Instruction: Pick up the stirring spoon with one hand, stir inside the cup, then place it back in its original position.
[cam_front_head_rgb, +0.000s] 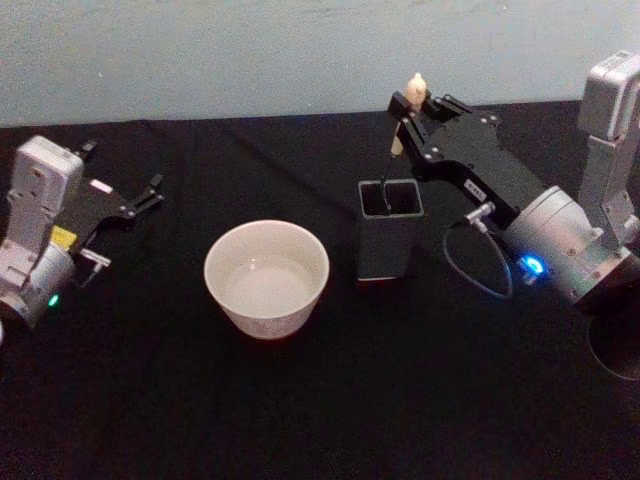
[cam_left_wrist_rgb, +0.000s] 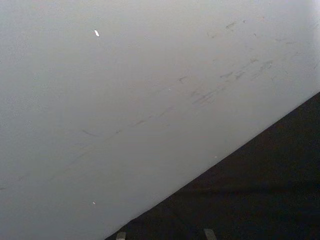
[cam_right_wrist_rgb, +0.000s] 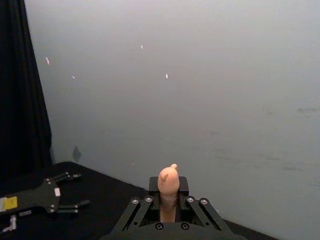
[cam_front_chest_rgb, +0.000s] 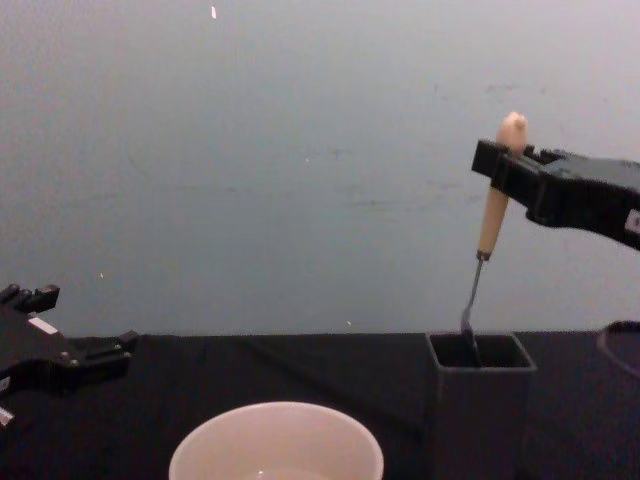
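Nearest, cup (cam_front_head_rgb: 267, 278) on surface (cam_front_head_rgb: 300, 400), already stirred as far as can be judged. Right gripper (cam_front_head_rgb: 410, 112) fingers clenched on spoon (cam_front_chest_rgb: 492, 215) handle, tip back inside holder (cam_front_head_rgb: 390, 230). Left gripper (cam_front_head_rgb: 140, 203) parked far left, fingers released. Lowering spoon into holder, release left.
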